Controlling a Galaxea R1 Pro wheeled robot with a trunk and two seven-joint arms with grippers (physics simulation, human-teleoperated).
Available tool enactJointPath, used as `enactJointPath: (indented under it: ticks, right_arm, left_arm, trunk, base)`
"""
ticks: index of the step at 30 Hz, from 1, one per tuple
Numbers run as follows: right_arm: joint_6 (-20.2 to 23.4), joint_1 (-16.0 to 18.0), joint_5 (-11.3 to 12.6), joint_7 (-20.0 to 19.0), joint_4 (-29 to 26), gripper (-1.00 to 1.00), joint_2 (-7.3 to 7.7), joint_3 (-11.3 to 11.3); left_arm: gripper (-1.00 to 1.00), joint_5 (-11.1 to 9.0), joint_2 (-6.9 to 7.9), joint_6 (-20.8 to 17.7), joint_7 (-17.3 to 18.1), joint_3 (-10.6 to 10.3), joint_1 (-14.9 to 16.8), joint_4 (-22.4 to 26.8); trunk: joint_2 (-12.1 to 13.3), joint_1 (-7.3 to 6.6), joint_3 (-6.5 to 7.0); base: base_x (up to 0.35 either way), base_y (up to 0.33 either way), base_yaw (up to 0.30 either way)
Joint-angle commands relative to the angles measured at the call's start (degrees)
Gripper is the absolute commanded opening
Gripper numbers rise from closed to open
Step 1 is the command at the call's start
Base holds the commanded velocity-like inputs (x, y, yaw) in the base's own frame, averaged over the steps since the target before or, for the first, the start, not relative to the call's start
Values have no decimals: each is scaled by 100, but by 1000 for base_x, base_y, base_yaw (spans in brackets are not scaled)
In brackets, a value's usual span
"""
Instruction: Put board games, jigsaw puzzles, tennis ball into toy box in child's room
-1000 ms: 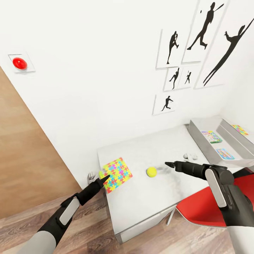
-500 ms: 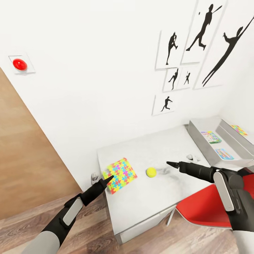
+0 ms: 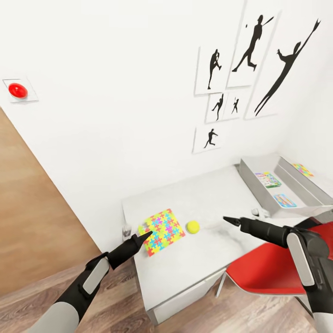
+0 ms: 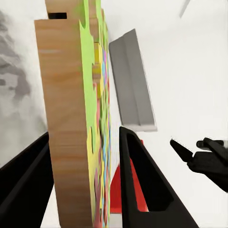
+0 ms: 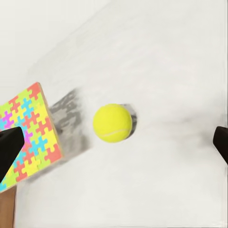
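Note:
A jigsaw puzzle (image 3: 163, 227) with a bright puzzle-piece pattern is held above the left end of the table (image 3: 208, 259). My left gripper (image 3: 144, 236) is shut on its near edge. In the left wrist view the puzzle (image 4: 76, 118) stands edge-on between the fingers (image 4: 142, 180). The tennis ball (image 3: 193, 226) rests just right of the puzzle. My right gripper (image 3: 230, 220) hovers open a short way right of it, and the ball (image 5: 112, 123) sits ahead between its spread fingers. The toy box (image 3: 252, 185) at the table's right end holds two board games (image 3: 268, 179); another puzzle (image 3: 303, 169) lies outside, beyond the box.
A red chair (image 3: 263, 273) stands under my right arm at the table's front. A brown door (image 3: 32, 208) fills the wall to the left, with a red button (image 3: 17, 90) above it. Black silhouette prints (image 3: 249, 44) hang behind the table.
The view has shifted. My left gripper has carried the puzzle right, closer to the ball. My right gripper has drawn back to the right, away from the ball.

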State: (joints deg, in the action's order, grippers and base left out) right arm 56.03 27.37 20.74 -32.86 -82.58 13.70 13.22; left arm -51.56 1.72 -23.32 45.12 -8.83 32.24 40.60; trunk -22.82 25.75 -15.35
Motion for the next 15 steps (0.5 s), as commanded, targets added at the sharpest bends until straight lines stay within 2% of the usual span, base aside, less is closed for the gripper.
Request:
enactJointPath:
  ticks: [1,15]
  right_arm:
    - [27,-4,-25,-40,-2,100,-1,14]
    - [22,-71,-25,-53,-4,100,1,38]
  left_arm:
    - [-100,-56,6,-61,3,-20,3,28]
    - [-100,-56,4,-121,181,-55,1,216]
  trunk:
    - [-10,4,-2]
    - [-10,4,120]
  base:
    - [0,0,-136]
    - [0,0,-118]
